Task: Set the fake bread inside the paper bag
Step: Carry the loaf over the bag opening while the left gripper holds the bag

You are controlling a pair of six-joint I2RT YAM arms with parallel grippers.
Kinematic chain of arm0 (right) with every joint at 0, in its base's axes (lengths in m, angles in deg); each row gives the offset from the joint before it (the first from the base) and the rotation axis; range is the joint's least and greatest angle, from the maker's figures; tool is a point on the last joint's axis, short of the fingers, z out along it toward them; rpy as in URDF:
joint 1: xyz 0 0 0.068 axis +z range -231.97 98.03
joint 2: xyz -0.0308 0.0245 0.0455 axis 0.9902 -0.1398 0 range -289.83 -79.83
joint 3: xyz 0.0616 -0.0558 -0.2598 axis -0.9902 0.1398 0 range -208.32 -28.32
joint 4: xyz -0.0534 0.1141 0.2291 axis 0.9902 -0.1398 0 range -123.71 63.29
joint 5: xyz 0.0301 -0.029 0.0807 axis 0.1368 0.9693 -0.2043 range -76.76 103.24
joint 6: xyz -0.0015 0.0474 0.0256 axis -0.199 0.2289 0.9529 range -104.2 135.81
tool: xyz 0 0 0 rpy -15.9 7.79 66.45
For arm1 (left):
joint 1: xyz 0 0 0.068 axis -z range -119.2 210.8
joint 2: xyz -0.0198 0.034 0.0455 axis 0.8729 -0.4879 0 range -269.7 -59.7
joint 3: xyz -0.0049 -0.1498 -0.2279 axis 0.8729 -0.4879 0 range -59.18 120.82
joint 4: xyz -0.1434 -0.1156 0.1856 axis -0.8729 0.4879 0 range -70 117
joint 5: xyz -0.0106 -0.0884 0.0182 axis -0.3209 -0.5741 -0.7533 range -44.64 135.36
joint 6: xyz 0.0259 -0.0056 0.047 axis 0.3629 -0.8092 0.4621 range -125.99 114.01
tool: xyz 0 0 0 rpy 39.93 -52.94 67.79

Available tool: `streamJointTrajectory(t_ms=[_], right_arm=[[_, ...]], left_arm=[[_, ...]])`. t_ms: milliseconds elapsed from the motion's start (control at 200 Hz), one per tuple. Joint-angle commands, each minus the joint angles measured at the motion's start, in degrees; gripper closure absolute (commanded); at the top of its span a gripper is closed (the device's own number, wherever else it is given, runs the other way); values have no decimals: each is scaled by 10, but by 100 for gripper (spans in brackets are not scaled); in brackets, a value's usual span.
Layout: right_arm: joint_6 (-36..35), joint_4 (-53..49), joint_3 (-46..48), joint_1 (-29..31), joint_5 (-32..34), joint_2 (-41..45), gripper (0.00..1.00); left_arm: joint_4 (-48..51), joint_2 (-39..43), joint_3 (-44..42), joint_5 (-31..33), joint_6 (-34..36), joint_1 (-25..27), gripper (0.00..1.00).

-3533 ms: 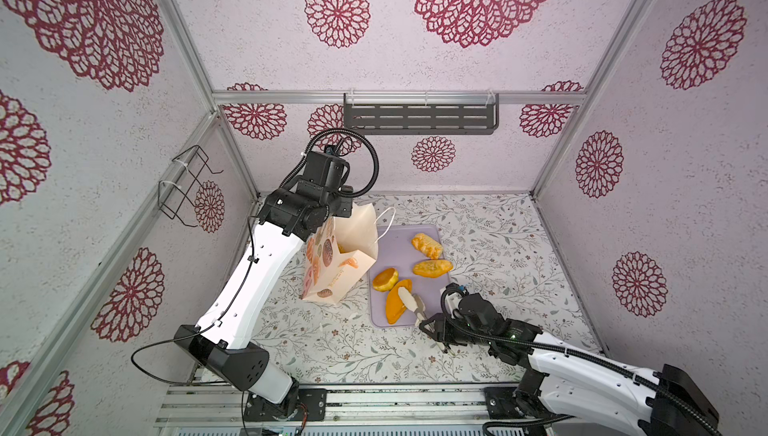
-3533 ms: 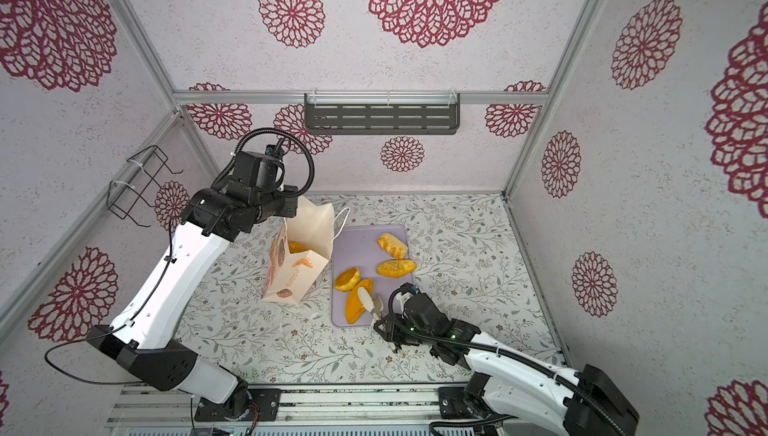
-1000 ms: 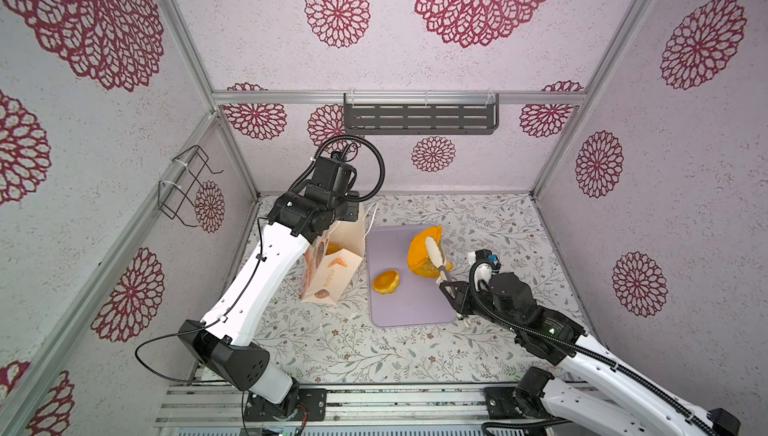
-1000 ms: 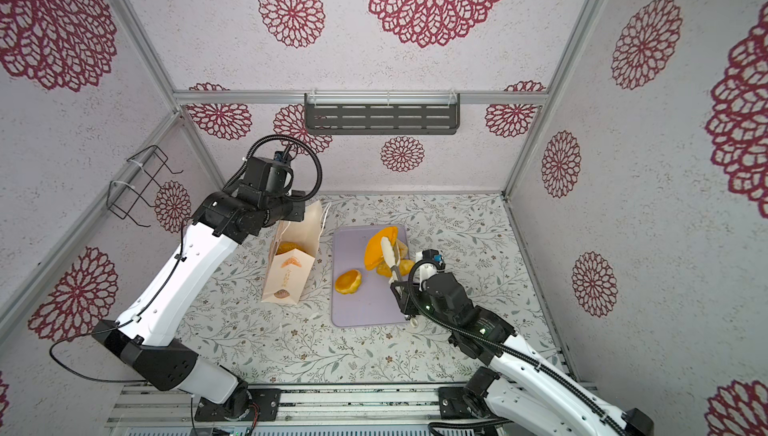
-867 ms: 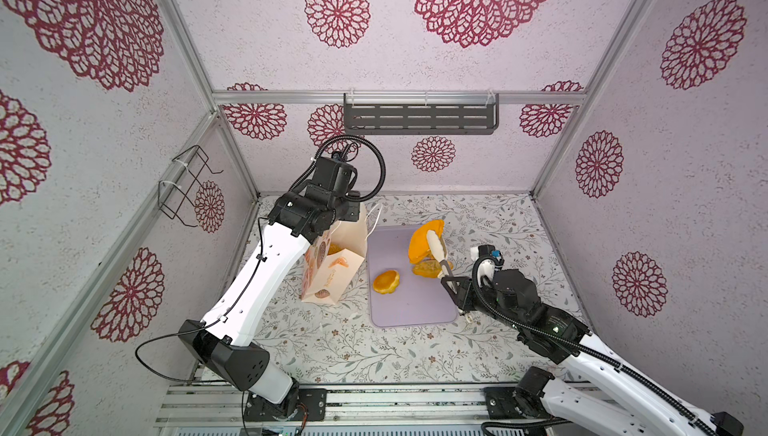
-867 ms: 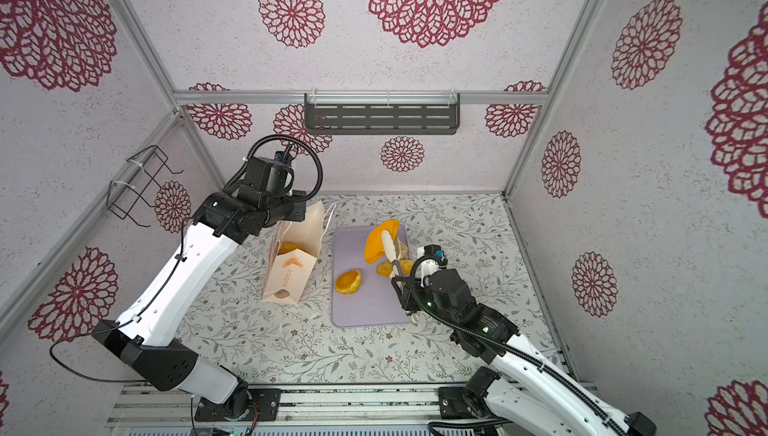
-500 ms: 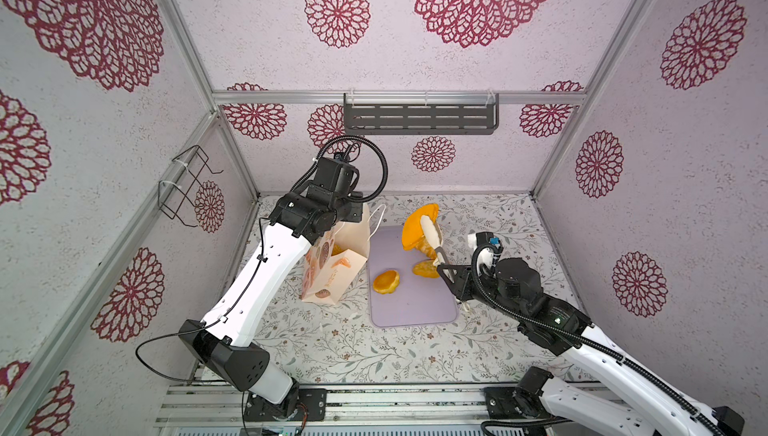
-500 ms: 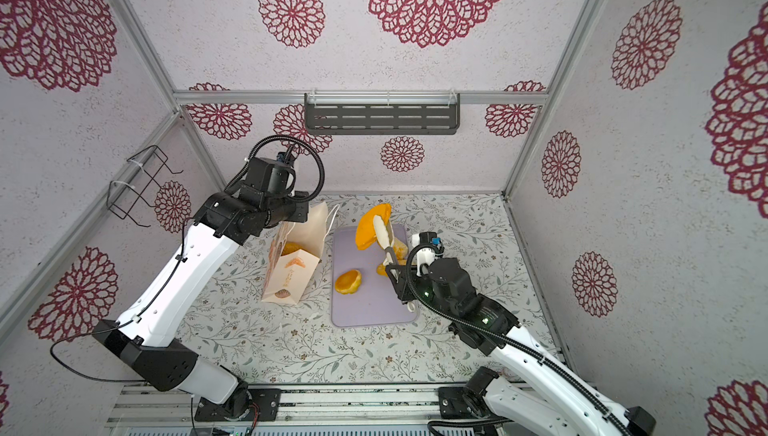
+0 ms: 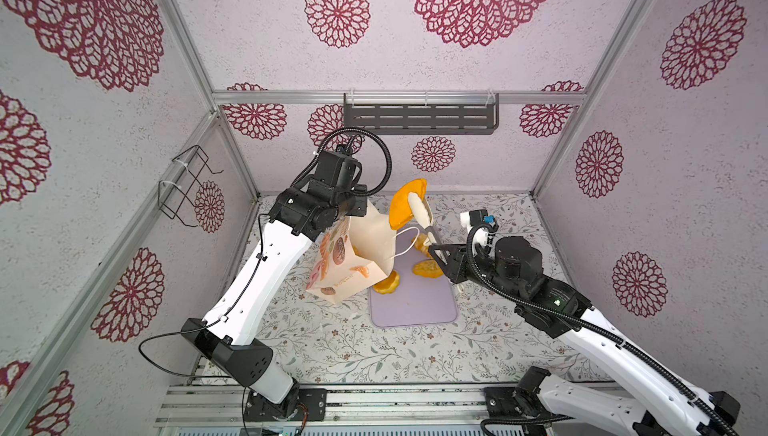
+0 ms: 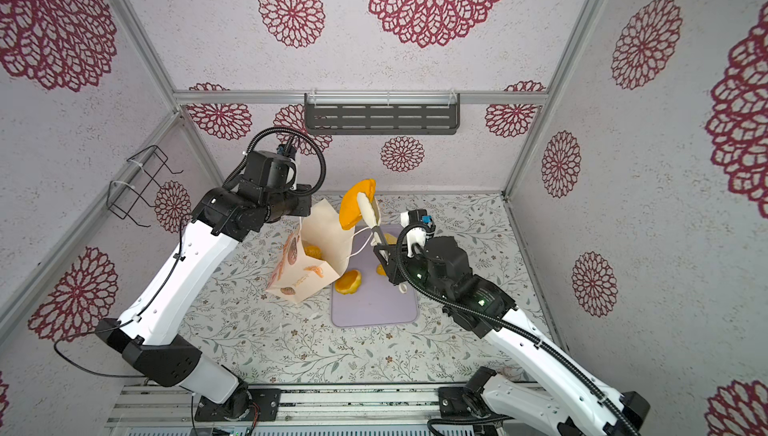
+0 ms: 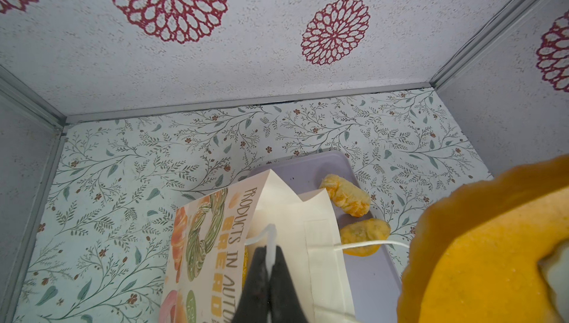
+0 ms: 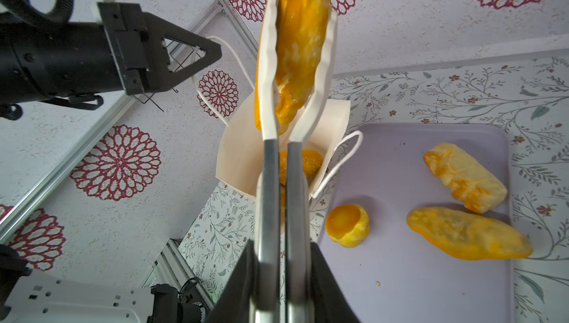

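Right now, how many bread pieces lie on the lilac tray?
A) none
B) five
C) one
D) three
D: the right wrist view shows a round bun, an oval loaf and a twisted roll on the lilac tray, while the large loaf is held up in the tongs by the paper bag.

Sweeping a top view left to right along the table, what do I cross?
In order: paper bag → round bun → oval loaf → right arm's wrist. The large loaf held aloft and the twisted roll overlap these, so I leave them out.
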Motion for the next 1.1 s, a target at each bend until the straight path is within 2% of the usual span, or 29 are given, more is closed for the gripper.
streamJointTrajectory(t_ms=[0,500,1096], right_arm=[[-12,58,-18,-3,-23,-4,100],[52,139,43,-1,-87,-46,100],[69,158,63,18,-100,-84,100]], left_arm=[[-4,-15,18,-5,-5,9,100],[7,-27,30,5,-3,15,100],[1,-34,32,5,-3,16,100]])
